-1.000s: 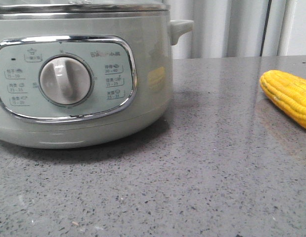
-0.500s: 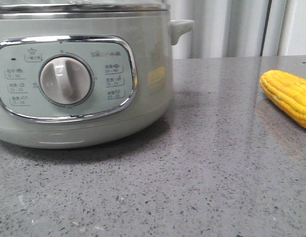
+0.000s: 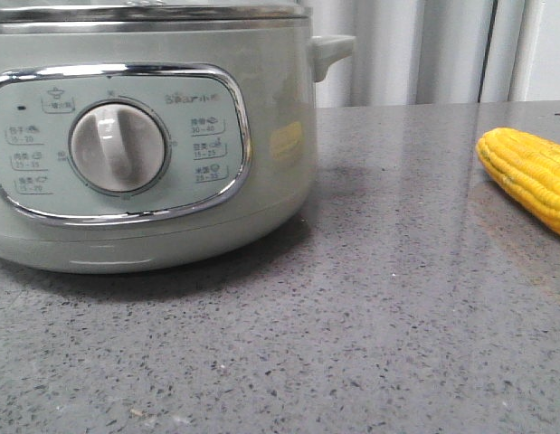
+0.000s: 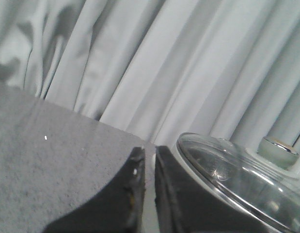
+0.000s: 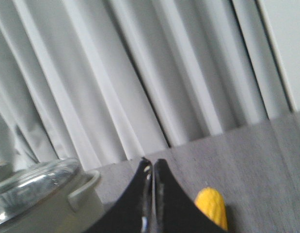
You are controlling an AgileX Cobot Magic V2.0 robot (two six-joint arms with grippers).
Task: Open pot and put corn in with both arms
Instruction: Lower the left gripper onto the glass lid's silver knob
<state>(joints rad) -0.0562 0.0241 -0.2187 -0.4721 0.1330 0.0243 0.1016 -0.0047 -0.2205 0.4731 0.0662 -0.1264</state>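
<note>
The pale grey-green pot (image 3: pixel 270 163) fills the left of the front view, its chrome-framed panel and off-white dial (image 3: pixel 118 147) facing me and a small side handle (image 3: pixel 332 47) at its right. Its glass lid (image 4: pixel 237 177) with a round knob (image 4: pixel 278 151) is on it, seen in the left wrist view; the lid's edge also shows in the right wrist view (image 5: pixel 36 183). The yellow corn (image 3: pixel 529 176) lies on the table at the right, and its tip shows in the right wrist view (image 5: pixel 211 206). My left gripper (image 4: pixel 149 154) is shut and empty beside the pot. My right gripper (image 5: pixel 152 164) is shut and empty, between the pot's handle (image 5: pixel 84 187) and the corn.
The grey speckled table (image 3: pixel 379 325) stretches in front of the pot and between pot and corn. Pale pleated curtains (image 3: pixel 415 50) hang behind the table's far edge. Neither arm shows in the front view.
The pot's dial and panel have shifted very slightly left in the front view. The corn lies where it was.
</note>
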